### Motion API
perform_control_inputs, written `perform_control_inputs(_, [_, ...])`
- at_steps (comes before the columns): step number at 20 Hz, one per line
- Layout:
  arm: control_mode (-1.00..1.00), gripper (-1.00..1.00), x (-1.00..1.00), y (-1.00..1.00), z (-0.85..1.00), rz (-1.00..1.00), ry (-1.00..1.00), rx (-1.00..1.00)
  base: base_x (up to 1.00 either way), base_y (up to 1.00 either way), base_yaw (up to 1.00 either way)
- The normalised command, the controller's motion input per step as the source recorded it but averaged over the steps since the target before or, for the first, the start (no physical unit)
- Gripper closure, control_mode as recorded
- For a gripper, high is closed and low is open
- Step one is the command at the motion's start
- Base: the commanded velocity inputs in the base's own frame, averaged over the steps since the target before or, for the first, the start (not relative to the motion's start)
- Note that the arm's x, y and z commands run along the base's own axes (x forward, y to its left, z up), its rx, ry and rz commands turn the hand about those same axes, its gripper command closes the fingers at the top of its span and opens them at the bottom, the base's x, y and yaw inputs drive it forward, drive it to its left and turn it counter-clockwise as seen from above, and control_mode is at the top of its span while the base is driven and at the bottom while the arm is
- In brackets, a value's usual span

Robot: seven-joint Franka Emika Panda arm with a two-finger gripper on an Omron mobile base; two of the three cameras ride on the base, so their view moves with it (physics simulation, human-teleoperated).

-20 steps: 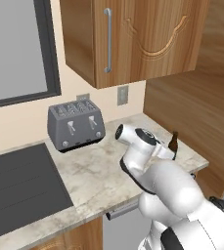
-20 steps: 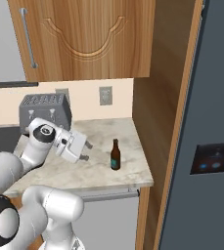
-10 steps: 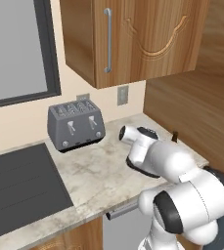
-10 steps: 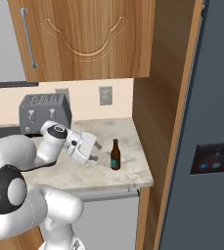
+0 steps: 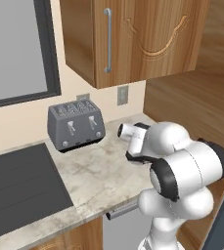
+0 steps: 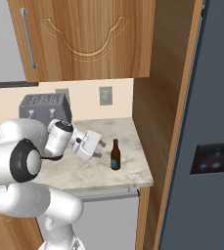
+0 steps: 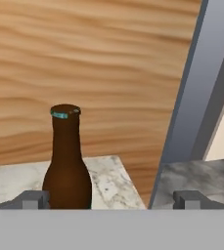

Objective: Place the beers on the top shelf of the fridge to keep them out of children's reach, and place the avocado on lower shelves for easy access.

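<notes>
In the left base view I am looking at a kitchen corner: a marbled bench point(image 5: 91, 171) is running across the middle of the frame, with a dark cooktop point(image 5: 20, 188) sitting at the lower left and a grey toaster point(image 5: 76, 125) standing against the cream wall just left of centre. A wooden cabinet point(image 5: 138, 39) with a grey bar handle is hanging across the top, and an outlet point(image 5: 123, 94) is showing on the wall under it. The white arm point(image 5: 182, 171) is filling the lower right and is hiding the tool from me here, so the bottle is lying behind it.

In the right base view the same bench point(image 6: 89, 168) is lying across the centre, with the toaster point(image 6: 44, 108) at the left against the wall. The tool point(image 6: 100, 149) is pointing right of centre, its jaws standing wide apart and holding nothing. A brown beer point(image 6: 115, 155) is standing upright on the bench just right of the tool, near it but not touching. The dark blue-grey fridge point(image 6: 206, 97) is taking up the right edge of the frame, its black panel with blue lights point(image 6: 214, 158) sitting at the lower right.

In the hand view a wood-grain wall point(image 7: 84, 68) is filling the background. The beer point(image 7: 67, 163) is rising at the lower left, a teal band under its cap, just inside the left fingertip point(image 7: 33, 199); the right fingertip point(image 7: 191, 199) is standing well apart at the lower right. A blue-grey edge of the fridge point(image 7: 206, 83) is slanting down the right side.
</notes>
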Motion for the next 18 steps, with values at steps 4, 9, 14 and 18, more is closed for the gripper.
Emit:
perform_control_inputs(4, [-1.0, -1.0, 0.24, -0.06, -0.1, -0.02, 0.0, -0.01, 0.0, 0.0, 0.0])
perform_control_inputs(9, [-1.0, -1.0, 0.19, -0.16, -0.14, -0.02, 0.0, -0.01, 0.0, 0.0, 0.0])
perform_control_inputs(14, [-1.0, -1.0, 0.06, -0.22, -0.14, -0.01, 0.0, -0.03, 0.0, 0.0, 0.0])
perform_control_inputs(18, [-1.0, -1.0, 0.0, -0.2, -0.09, 0.0, 0.0, -0.02, 0.0, 0.0, 0.0])
